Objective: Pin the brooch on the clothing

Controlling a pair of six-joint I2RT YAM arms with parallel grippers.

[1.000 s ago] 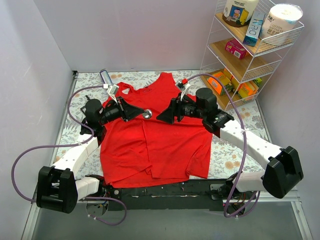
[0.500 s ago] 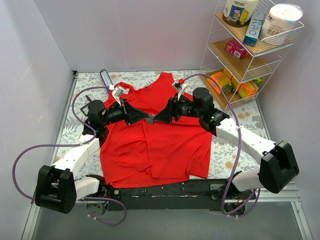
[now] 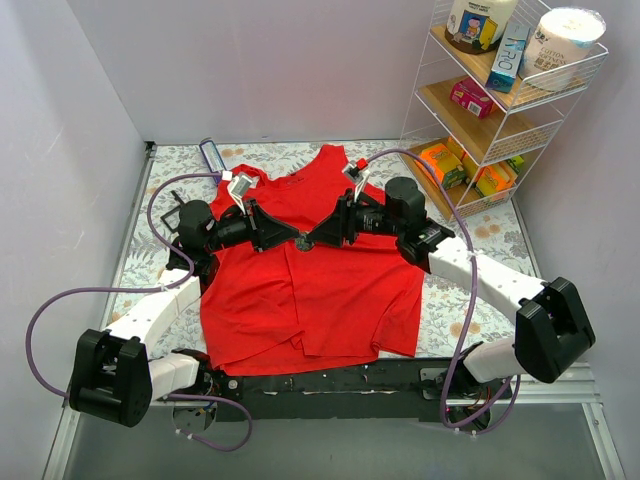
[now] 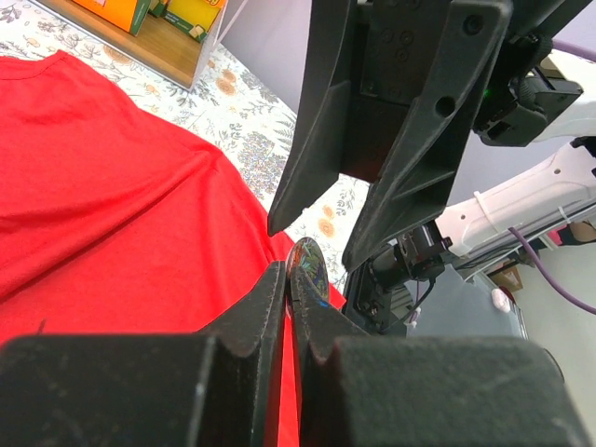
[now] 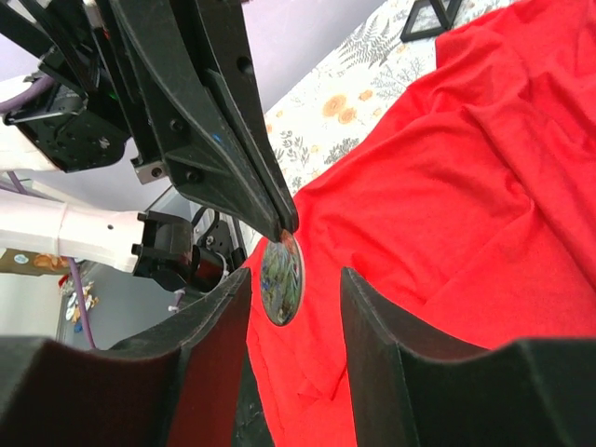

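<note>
- Now, your left gripper has its two fingers pressed together on the brooch. They pinch one edge of the small round disc, so it stands on edge past the tips.
- In your right wrist view the disc shows a glossy, mottled face, sticking out beyond the left arm's pointed fingertips.
- Your right gripper is spread apart, with one finger on each side of the brooch. A clear gap shows on one side. On the other side you cannot tell whether the finger touches the disc.
- From your top camera the two grippers meet tip to tip, the left arm reaching in from the left and the right arm from the right. The brooch is a small grey speck between them.
- The red tank top lies spread on the floral table cover, with its scooped neck away from the arm bases and its hem near them.
- The brooch sits over the upper middle of the tank top, just below the neckline. It hangs clear of the fabric.
- A wire shelf rack holding boxes and cartons stands at the far right corner, well apart from both grippers.
</note>
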